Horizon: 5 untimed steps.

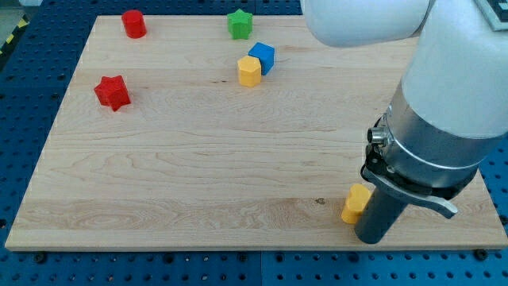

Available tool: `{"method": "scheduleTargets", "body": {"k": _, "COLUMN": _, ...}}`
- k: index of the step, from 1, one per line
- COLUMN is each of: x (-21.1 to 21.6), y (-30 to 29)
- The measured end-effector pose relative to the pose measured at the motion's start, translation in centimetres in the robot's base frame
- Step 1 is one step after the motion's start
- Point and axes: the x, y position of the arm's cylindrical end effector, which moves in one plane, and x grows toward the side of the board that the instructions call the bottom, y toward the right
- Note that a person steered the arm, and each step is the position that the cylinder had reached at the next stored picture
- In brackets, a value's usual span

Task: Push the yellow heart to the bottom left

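Currently, going from the view's left, a red star block (pixel 112 92) is sitting near the left edge of the wooden board (pixel 198 159), with a red cylinder block (pixel 133 24) lying above it near the top. Further right, a green star block (pixel 239 24) is resting at the top, and below it a yellow hexagonal block (pixel 249 71) is touching a blue cube (pixel 262 57). Toward the bottom right, the yellow heart (pixel 355 203) is lying close to the board's lower edge, and my tip (pixel 371 237) is standing just beside it on its right, apparently touching it. I am carrying no pincer, so nothing is being held. To do this push well, I judge the tip should be staying behind the heart's right side, centred, driving leftward along the bottom so the heart is not slipping off sideways.
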Motion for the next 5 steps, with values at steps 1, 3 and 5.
{"method": "scheduleTargets", "body": {"k": 1, "x": 0.0, "y": 2.2}}
{"method": "scheduleTargets", "body": {"k": 3, "x": -1.7, "y": 4.1}}
{"method": "scheduleTargets", "body": {"k": 5, "x": -3.2, "y": 0.4}}
